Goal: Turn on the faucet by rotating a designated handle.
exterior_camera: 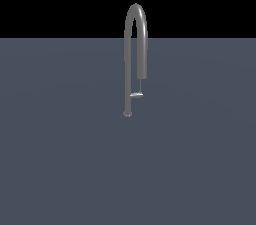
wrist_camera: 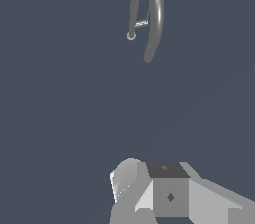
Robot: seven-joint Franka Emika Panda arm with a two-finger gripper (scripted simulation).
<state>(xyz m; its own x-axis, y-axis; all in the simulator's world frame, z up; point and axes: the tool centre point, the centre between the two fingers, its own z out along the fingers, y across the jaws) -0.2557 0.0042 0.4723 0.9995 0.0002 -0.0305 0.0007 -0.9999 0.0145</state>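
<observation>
Faucet (exterior_camera: 135,44) handle (exterior_camera: 136,95) beside open floor (exterior_camera: 60,159)

1. I am in a bare simulated test scene, no real room: a flat, uniform blue-grey tabletop (exterior_camera: 60,169) ends at a plain black backdrop.
2. The only fixture is a grey arched faucet (exterior_camera: 135,44) standing alone on that surface, toward twelve o'clock in the exterior view.
3. Surfaces look smoothly rendered and textureless.
</observation>
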